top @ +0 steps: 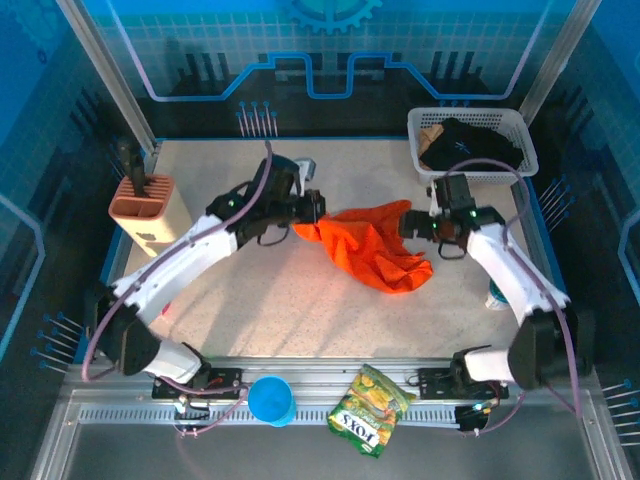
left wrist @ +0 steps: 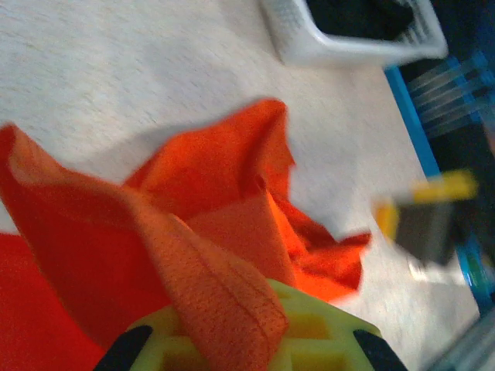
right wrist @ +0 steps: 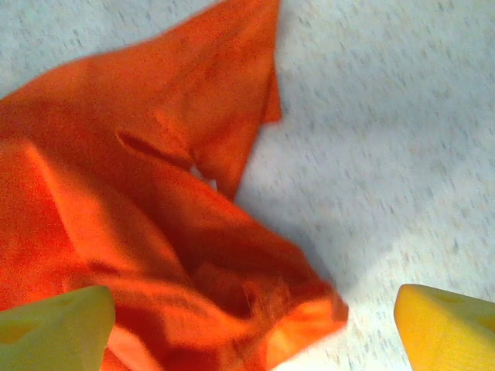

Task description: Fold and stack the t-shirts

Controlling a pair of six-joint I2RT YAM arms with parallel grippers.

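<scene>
The orange t-shirt (top: 375,247) lies crumpled on the middle of the table. My left gripper (top: 312,212) is shut on its left edge; in the left wrist view a hemmed fold of the orange t-shirt (left wrist: 205,286) is pinched between the yellow-green fingers (left wrist: 325,332). My right gripper (top: 412,226) stands open just right of the cloth, over its upper right part. In the right wrist view the orange t-shirt (right wrist: 147,209) spreads below the wide-apart fingers (right wrist: 445,325), nothing between them. The black t-shirt (top: 468,143) lies in the white basket (top: 528,150) at the back right.
A brown knife block (top: 147,208) stands at the left edge. A blue cup (top: 271,400) and a green-yellow snack bag (top: 369,410) rest on the front rail. A small bottle (top: 497,296) sits by the right arm. Bare tabletop (top: 300,310) lies in front of the shirt.
</scene>
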